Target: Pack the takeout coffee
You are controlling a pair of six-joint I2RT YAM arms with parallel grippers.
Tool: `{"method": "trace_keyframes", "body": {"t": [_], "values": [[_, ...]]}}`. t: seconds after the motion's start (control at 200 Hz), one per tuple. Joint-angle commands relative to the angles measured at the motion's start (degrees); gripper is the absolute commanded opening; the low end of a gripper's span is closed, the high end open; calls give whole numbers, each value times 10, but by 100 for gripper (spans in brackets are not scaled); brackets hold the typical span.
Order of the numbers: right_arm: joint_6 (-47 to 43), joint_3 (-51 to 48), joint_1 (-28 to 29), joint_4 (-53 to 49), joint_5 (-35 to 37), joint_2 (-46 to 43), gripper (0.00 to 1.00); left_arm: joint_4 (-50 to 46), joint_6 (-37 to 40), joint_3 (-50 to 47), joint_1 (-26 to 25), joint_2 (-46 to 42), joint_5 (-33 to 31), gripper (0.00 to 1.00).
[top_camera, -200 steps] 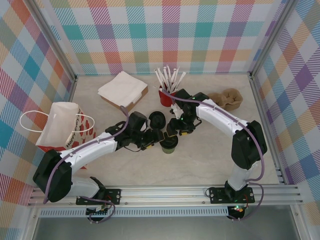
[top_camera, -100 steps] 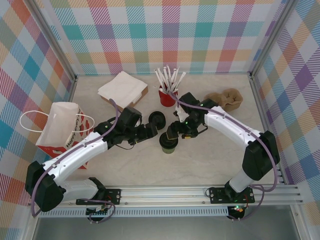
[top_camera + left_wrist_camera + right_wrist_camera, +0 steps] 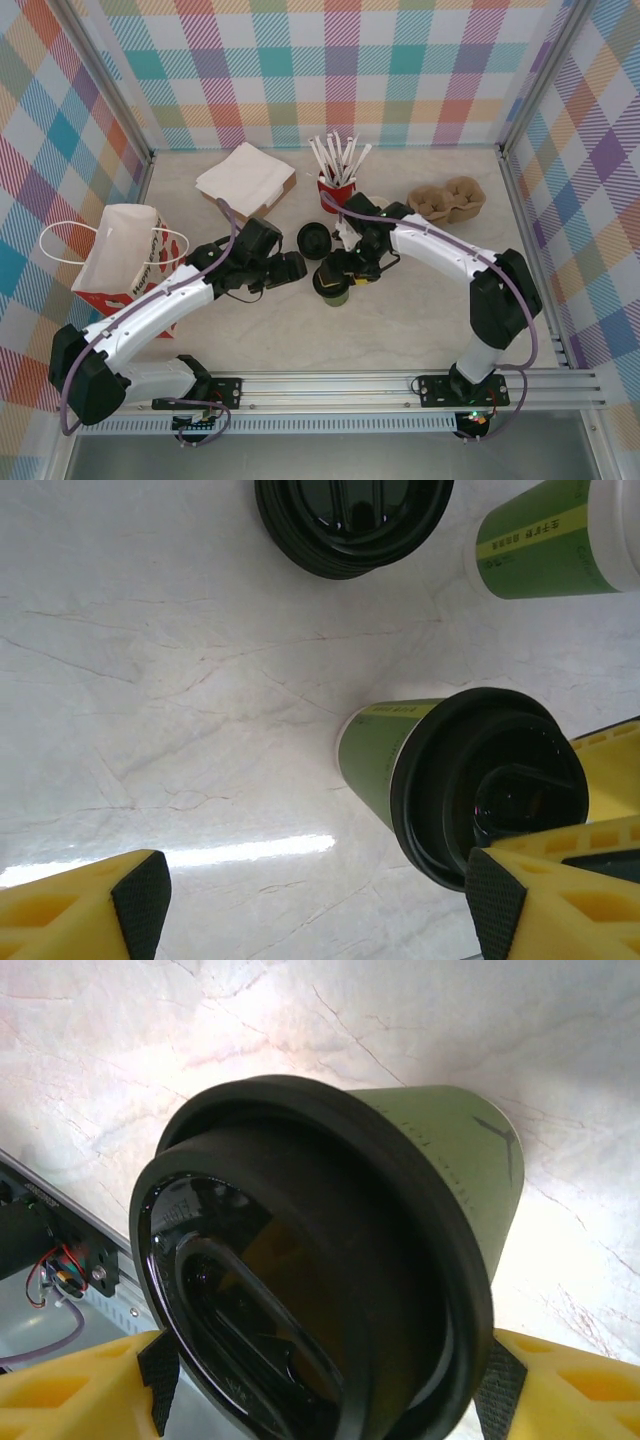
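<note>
Left gripper [image 3: 318,898] wide, now farther from takeout coffee [image 3: 450,780]; right gripper [image 3: 327,1385] wide astride it.

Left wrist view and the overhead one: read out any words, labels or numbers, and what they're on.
Nothing reads clearly.
Lidded green cup: print on its yellow band, too blurred to read.
Second green cup: dark print on its yellow band, too small.
Paper bag: red markings, too small.

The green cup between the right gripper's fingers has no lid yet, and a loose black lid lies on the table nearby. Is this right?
No: the right wrist view shows the green cup at the right gripper already lidded in black. The loose black lid does lie nearby.
</note>
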Motion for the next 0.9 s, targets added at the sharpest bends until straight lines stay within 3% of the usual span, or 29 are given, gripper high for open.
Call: {"method": "trace_keyframes", "body": {"t": [0.0,0.285,0.565,0.745,0.895], "values": [[-10,40,3,10,-13,17,77,-14,8,13,-5,-17,-9,80],[-33,101,2,2,4,66,77,2,-17,1,1,-17,12,82],[-38,143,1,-51,122,52,78,38,-38,-2,30,7,61,82],[-19,113,1,-72,186,7,77,70,-40,-6,47,31,99,82],[2,68,1,-68,182,-30,70,113,-39,-5,51,59,134,82]]}}
